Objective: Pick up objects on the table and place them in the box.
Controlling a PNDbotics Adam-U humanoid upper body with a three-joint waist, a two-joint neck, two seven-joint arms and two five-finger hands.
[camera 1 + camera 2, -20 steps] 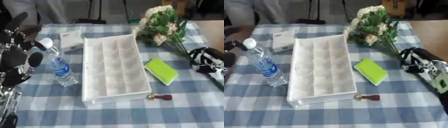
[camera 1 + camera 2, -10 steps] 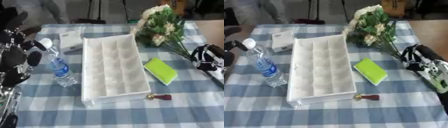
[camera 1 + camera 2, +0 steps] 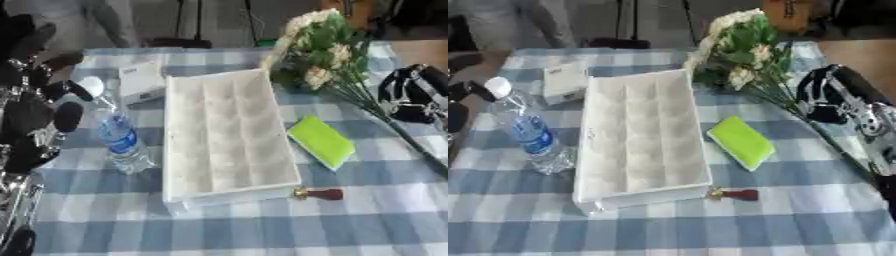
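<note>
Lying across the middle of the checked tablecloth (image 3: pixel 219 230) in the left eye view, a long white box (image 3: pixel 226 140) with rows of small compartments is sitting with nothing in it. Just to its left a clear water bottle (image 3: pixel 118 135) with a blue label is standing upright. Behind the bottle a small white carton (image 3: pixel 140 80) is resting near the box's far left corner. A flat green pad (image 3: pixel 321 140) is lying just right of the box, and a small stamp (image 3: pixel 320 193) with a red handle and a brass end is lying off the box's near right corner. A bunch of flowers (image 3: pixel 319 42) is leaning in from the far right, its stems trailing past the pad. The left hand (image 3: pixel 35 117) is hanging at the left edge beside the bottle, fingers spread and relaxed, gripping nothing.

In the right eye view the right hand (image 3: pixel 837 95) is showing more fully at the right edge, next to the flower stems and apart from the pad; whether its fingers are curled or straight I cannot tell.
</note>
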